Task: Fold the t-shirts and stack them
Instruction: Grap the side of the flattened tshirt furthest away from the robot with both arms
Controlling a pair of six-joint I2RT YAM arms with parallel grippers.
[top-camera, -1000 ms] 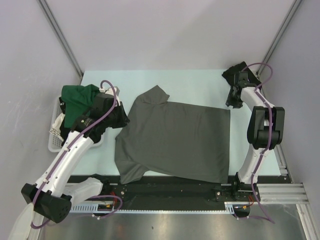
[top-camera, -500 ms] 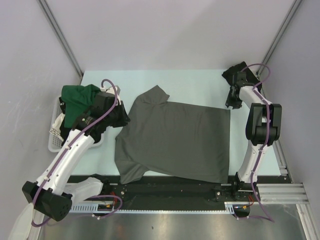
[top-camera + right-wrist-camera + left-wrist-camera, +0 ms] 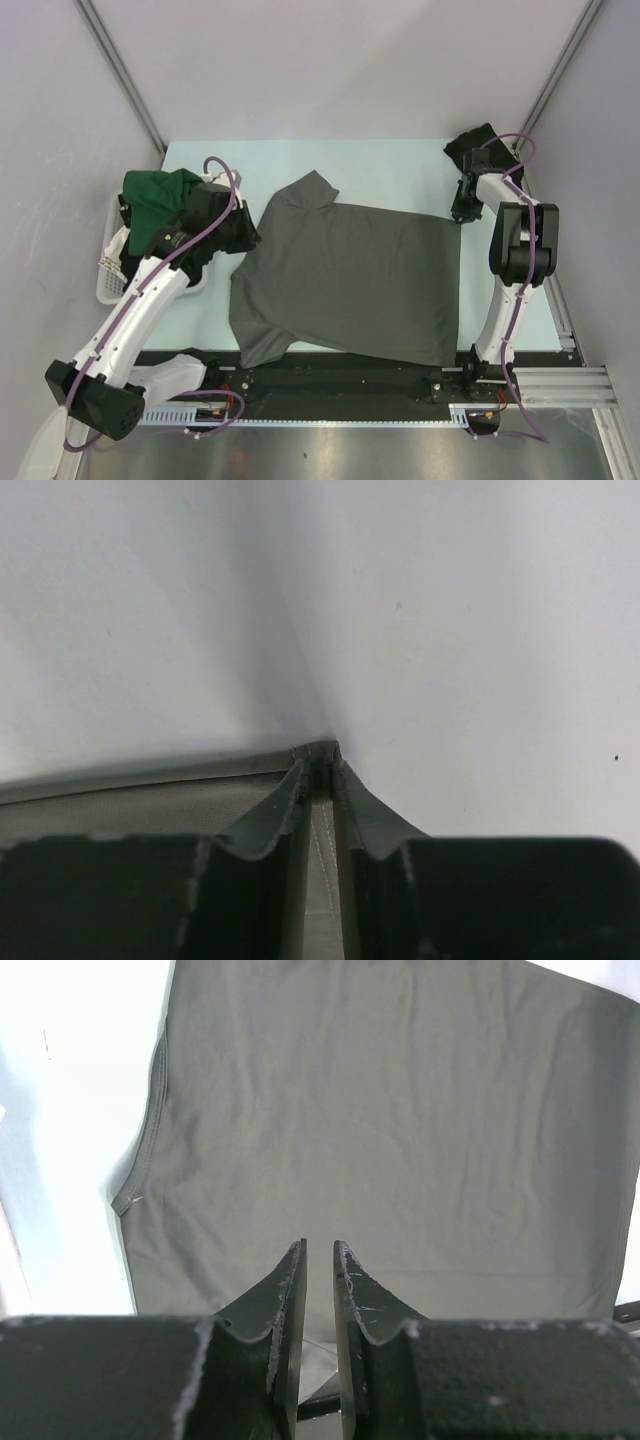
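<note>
The dark charcoal grey t-shirt (image 3: 350, 280) lies spread flat on the pale table, one sleeve pointing to the far left. The dark green t-shirt (image 3: 155, 193) hangs bunched over the white basket (image 3: 108, 282) at the left. The black t-shirt lies bunched at the table's far right corner. My left gripper (image 3: 246, 236) hovers at the grey shirt's left edge; in the left wrist view (image 3: 319, 1248) its fingers stand almost together with nothing between them, above the flat cloth (image 3: 400, 1110). My right gripper (image 3: 459, 213) is at the shirt's far right corner, shut (image 3: 318, 755) on the stitched hem (image 3: 130, 805).
The basket stands at the table's left edge beside the left arm. Grey walls close in the back and both sides. A black rail (image 3: 340, 375) runs along the near edge under the shirt's hem. Bare table (image 3: 400, 165) shows beyond the shirt.
The right wrist has come slightly nearer and lower onto the shirt's far right corner. The left arm and the shirt have hardly moved.
</note>
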